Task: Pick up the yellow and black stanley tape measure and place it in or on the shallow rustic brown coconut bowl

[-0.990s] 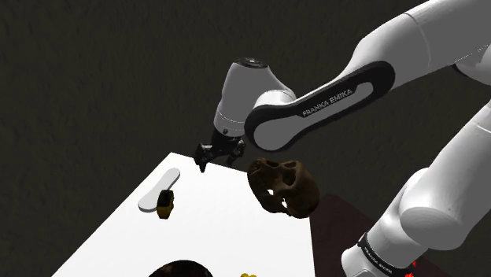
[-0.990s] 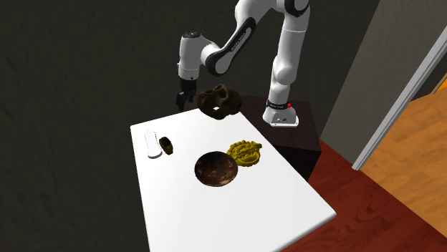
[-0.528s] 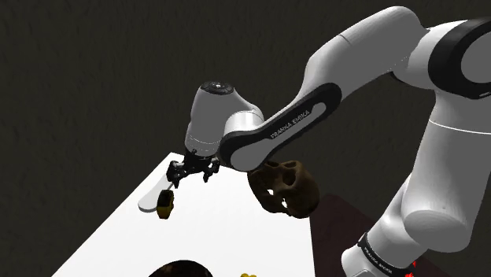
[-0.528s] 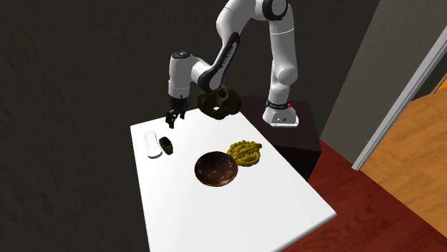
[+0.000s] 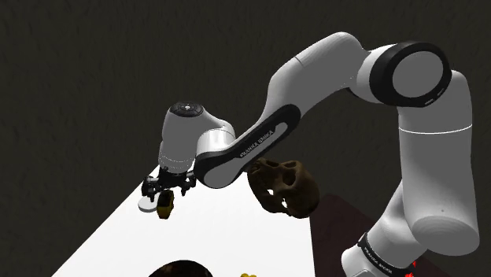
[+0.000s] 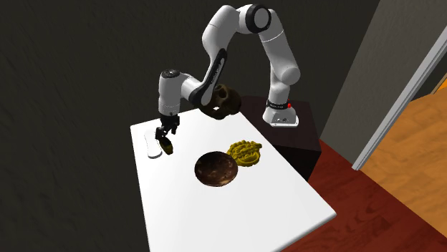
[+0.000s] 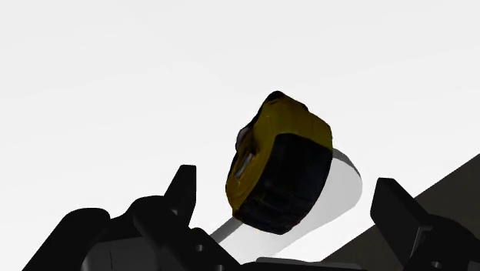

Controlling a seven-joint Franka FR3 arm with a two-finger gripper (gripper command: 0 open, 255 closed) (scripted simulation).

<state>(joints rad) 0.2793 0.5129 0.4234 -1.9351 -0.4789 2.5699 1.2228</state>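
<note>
Hovering just over the yellow and black tape measure (image 6: pixel 166 146), the all-black pincer (image 6: pixel 167 132) has its two fingers spread wide and grips nothing. In the wrist view the tape measure (image 7: pixel 281 165) stands on edge between the fingers (image 7: pixel 183 192), with a gap on either side. Its yellow casing faces up and its black face is turned toward the camera.

The shallow dark brown bowl (image 6: pixel 216 169) sits near the middle of the white surface (image 6: pixel 243 215). Its mottled inner face shows whole from rim to rim. The tape measure lies outside the bowl, well apart from it, toward the second exterior view's upper left.

A flat white oblong piece (image 6: pixel 151 143) lies just beside the tape measure, on the side away from the bowl. In the wrist view this piece (image 7: pixel 344 185) reaches out from under the tape measure's lower edge; I cannot tell how much of it the tape measure rests on.

A yellow openwork lump (image 6: pixel 246 152) sits just beside the bowl's rim, toward that view's upper right. Past the bowl, at the surface's far edge, rests a dark brown skull-shaped object (image 6: pixel 228 106). The white arm (image 6: pixel 222 21) arches over it from the dark box stand (image 6: pixel 297 143).

From the shoulder view, the pincer (image 5: pixel 165 189) hangs directly over the tape measure (image 5: pixel 165 208), with the bowl's rim (image 5: pixel 181 267) at the bottom edge.
</note>
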